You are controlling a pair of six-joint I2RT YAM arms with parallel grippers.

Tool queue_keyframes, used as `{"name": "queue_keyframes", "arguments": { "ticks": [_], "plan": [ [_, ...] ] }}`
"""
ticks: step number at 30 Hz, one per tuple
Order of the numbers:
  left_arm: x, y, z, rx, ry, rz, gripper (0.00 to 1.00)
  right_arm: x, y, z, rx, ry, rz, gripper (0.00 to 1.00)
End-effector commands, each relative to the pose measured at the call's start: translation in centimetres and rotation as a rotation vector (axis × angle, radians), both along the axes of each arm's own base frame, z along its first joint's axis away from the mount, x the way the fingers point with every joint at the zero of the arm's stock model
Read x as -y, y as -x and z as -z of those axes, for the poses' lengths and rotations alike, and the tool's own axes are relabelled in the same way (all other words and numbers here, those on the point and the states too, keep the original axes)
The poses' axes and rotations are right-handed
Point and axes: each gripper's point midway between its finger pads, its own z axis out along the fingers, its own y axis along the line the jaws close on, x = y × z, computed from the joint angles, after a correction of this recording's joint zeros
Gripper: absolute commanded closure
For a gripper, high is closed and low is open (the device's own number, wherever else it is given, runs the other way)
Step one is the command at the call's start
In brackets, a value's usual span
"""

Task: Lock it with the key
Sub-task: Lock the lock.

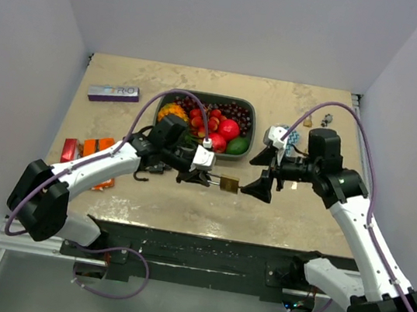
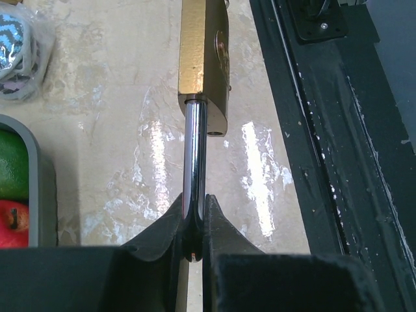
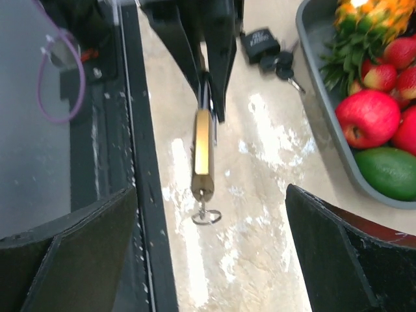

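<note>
A brass padlock [image 1: 229, 183] hangs well above the middle of the table, between the two arms. My left gripper [image 1: 207, 178] is shut on its steel shackle [image 2: 194, 149], with the brass body [image 2: 203, 58] pointing away from the fingers. In the right wrist view the padlock [image 3: 203, 153] is seen end-on, and a small key [image 3: 207, 213] with a wire ring sticks out of its free end. My right gripper [image 1: 261, 181] faces that end with its fingers [image 3: 97, 227] spread wide, open and holding nothing. The key lies ahead of the jaws and touches neither.
A grey tray [image 1: 249, 127] of fruit stands behind the padlock. A black lock with keys [image 3: 263, 47] lies left of it. Orange packets [image 1: 100, 148] and a purple box [image 1: 113, 93] are at the left. A patterned bag [image 2: 18, 45] lies right of the tray. A black rail [image 2: 325, 130] borders the table's front edge.
</note>
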Motion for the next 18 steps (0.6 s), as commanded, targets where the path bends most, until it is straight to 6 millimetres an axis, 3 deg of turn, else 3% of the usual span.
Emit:
{"name": "queue_keyframes", "arguments": {
  "ticks": [1,9,13,18],
  "plan": [
    [1.8,-0.6,-6.2,0.096,0.161,0.057,1.0,0.8,0.5,3.5,0.038,0.103,-0.091,0.03],
    [2.3,-1.4,-6.6,0.074,0.147,0.036,1.0,0.0,0.7,5.0,0.038,0.096,-0.154,0.12],
    [2.5,-1.5,-6.7,0.069,0.151,0.034,1.0,-0.8,-0.1,4.5,0.063,0.065,-0.159,0.17],
    [2.6,-1.7,-6.7,0.056,0.147,0.025,1.0,-1.9,-0.3,4.3,0.06,0.047,-0.181,0.32]
  ]
}}
